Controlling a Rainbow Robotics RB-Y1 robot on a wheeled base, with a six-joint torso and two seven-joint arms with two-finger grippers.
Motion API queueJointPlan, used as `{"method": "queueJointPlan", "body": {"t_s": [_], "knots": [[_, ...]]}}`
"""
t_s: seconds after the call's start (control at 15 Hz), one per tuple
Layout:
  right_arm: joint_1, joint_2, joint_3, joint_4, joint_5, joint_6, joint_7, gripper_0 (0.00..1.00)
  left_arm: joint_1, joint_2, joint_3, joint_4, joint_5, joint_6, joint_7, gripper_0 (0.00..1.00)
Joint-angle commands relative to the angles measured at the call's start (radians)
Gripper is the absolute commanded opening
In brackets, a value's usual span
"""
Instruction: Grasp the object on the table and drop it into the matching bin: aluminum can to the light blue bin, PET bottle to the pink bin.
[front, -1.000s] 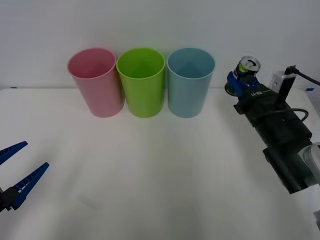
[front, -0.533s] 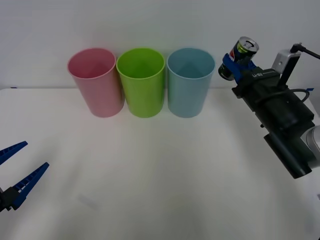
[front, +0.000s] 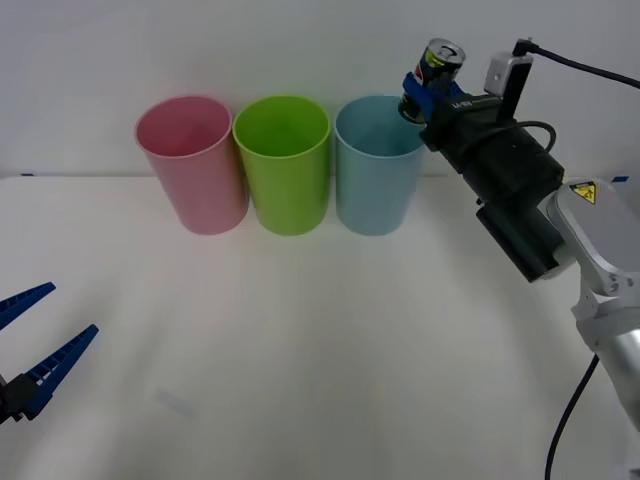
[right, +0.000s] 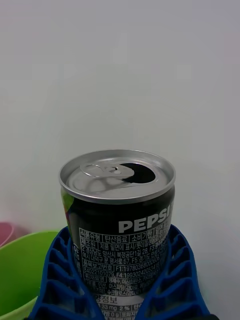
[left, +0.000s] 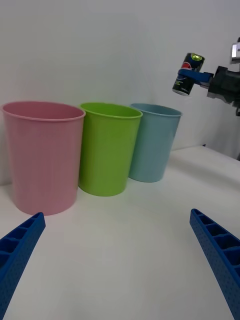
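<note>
Right gripper (front: 424, 88) clamps small dark aluminium can (front: 434, 68), tilted; tall light blue plastic bin (front: 377, 180) just below, toward left arm. Left gripper (front: 40, 345) spread wide, empty.

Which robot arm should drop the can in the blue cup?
The right one. Its pincer already grips the aluminum can, held up beside the rim of the light blue bin. The left pincer hangs open well above the table, far from the bins.
</note>
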Motion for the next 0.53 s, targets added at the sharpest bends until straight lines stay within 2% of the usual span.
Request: {"method": "queueJointPlan", "body": {"t_s": [0.07, 0.33, 0.53], "knots": [[-0.091, 0.052, 0.001, 0.123, 0.030, 0.002, 0.006, 0.00, 0.000, 0.000, 0.000, 0.000, 0.000, 0.000, 0.000, 1.00], [-0.206, 0.115, 0.001, 0.272, 0.067, 0.017, 0.017, 0.00, 0.000, 0.000, 0.000, 0.000, 0.000, 0.000, 0.000, 1.00], [-0.225, 0.124, 0.002, 0.298, 0.079, 0.023, 0.021, 0.00, 0.000, 0.000, 0.000, 0.000, 0.000, 0.000, 0.000, 1.00]]}}
